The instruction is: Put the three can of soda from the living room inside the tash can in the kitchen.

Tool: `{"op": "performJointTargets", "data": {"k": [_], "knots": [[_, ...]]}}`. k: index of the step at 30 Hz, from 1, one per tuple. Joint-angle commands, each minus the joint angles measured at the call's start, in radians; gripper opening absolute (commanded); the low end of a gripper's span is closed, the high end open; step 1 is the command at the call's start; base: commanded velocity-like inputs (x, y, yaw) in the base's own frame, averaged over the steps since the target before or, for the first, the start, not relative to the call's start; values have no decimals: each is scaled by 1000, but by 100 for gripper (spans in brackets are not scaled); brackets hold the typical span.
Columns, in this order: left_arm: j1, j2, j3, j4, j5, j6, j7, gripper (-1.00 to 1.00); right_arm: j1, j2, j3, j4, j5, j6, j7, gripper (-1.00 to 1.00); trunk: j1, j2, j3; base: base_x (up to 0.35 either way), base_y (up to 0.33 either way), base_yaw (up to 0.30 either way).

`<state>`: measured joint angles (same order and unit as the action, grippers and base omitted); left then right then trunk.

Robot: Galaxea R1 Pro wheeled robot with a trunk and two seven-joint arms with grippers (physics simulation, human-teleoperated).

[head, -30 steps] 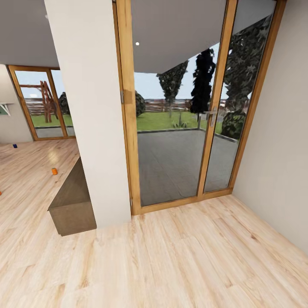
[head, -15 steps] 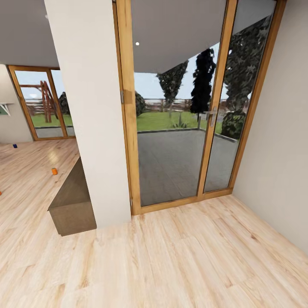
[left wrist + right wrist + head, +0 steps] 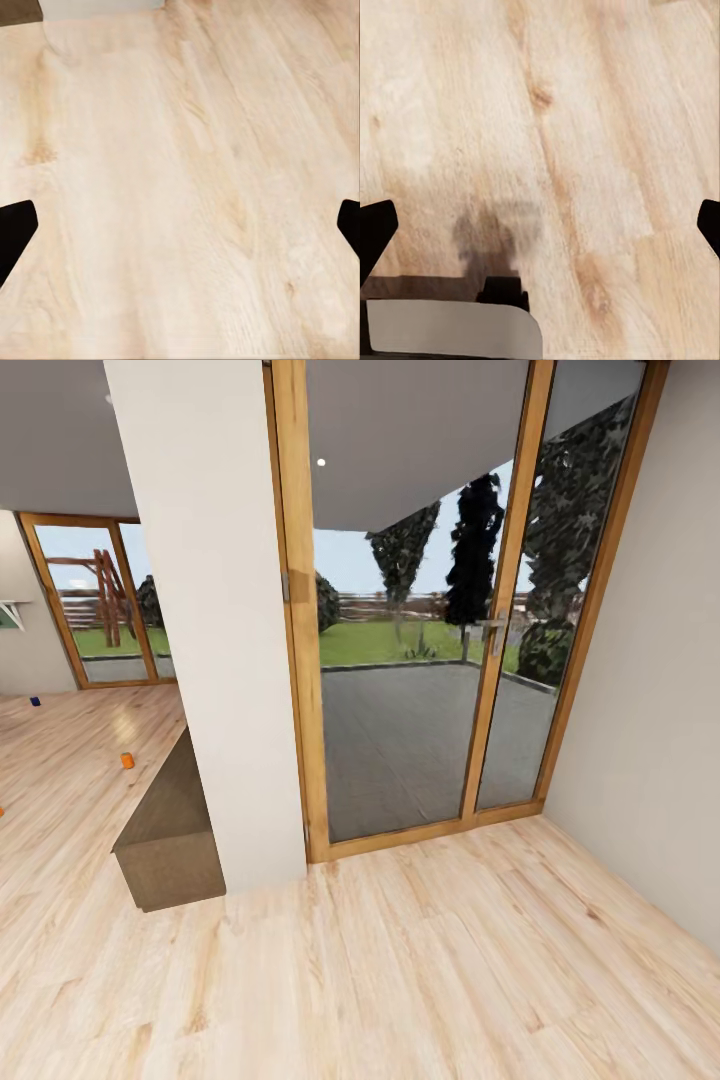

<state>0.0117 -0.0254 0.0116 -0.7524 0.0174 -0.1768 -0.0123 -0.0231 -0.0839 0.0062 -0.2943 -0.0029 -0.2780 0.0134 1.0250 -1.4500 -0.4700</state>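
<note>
Far off on the pale wood floor at the left of the head view stand an orange can of soda (image 3: 127, 760) and a dark blue one (image 3: 35, 701). A sliver of another orange can (image 3: 1, 812) touches the picture's left edge. The tash can is out of view. My left gripper (image 3: 180, 232) hangs open over bare floorboards, its black fingertips (image 3: 15, 232) wide apart with nothing between them. My right gripper (image 3: 540, 229) is open too, above the floor, and holds nothing.
A white pillar (image 3: 215, 620) stands ahead, with a low brown cabinet (image 3: 170, 830) against its left side. To the pillar's right is a wood-framed glass door (image 3: 420, 660), then a white wall (image 3: 650, 690). Open floor (image 3: 400, 960) lies in front of me.
</note>
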Motion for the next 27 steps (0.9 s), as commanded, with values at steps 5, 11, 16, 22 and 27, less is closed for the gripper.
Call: {"op": "performJointTargets", "data": {"k": [5,11,16,22,27], "knots": [[63,1,2,-160,1,0,0,100,0,-3,-3,-70,0,-7,57,100,0,0,0,0,0,0],[97,4,2,-258,1,-1,0,100,0,-30,-9,-153,-5,-9,111,100,0,0,0,0,0,0],[110,5,-1,-334,1,-5,0,100,0,-54,-12,-239,-9,-10,145,100,0,0,0,0,0,0],[113,6,-3,-408,1,-4,0,100,0,-58,-12,-354,-10,-10,153,100,0,0,0,0,0,0],[114,1,-5,-562,1,-2,1,100,2,-59,-10,-588,-11,7,157,100,0,0,0,0,0,0]]}}
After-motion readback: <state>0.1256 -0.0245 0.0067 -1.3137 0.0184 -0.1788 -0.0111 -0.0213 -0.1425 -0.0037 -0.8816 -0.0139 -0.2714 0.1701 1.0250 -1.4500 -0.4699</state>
